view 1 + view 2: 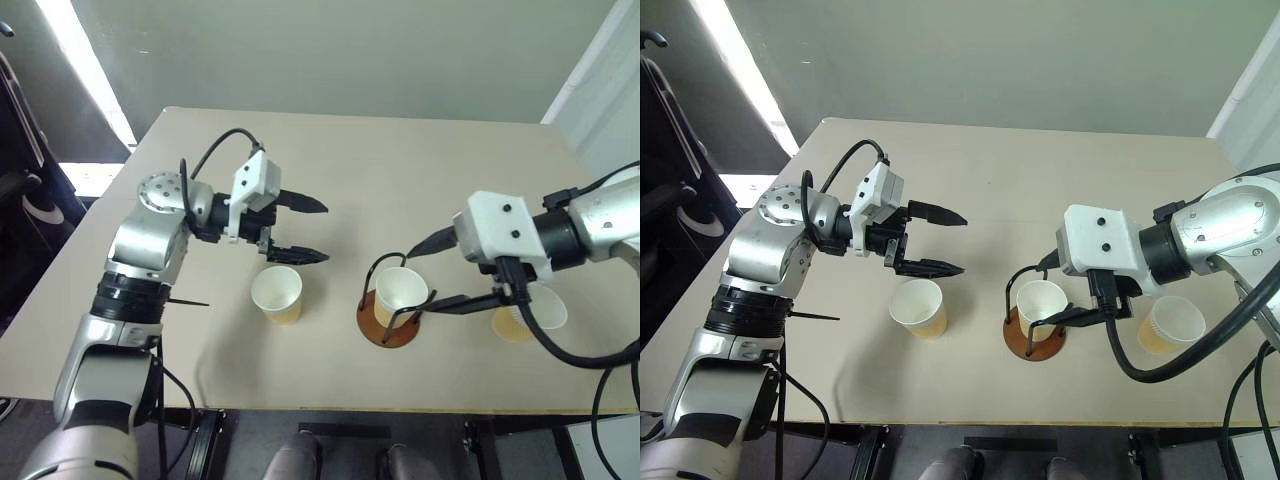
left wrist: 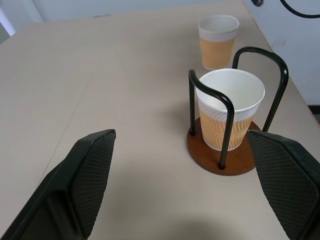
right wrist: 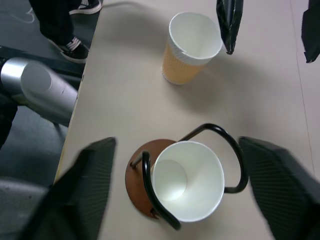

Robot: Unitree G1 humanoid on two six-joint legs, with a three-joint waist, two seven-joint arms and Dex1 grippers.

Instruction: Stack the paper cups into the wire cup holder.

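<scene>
Both arms are built of brushed silver metal shells joined by black ribbed collars. The left arm's round silver joint cap (image 1: 160, 192), behind the hand, carries a ring of small dark screws. A white boxy plastic housing sits at each wrist; the right one (image 1: 500, 232) shows two black screw heads. Black cables loop from the forearms to those housings. The left gripper (image 1: 300, 229) and right gripper (image 1: 428, 273) each end in two tapered black fingers (image 2: 92, 170) with cross-hatched textured pads.
</scene>
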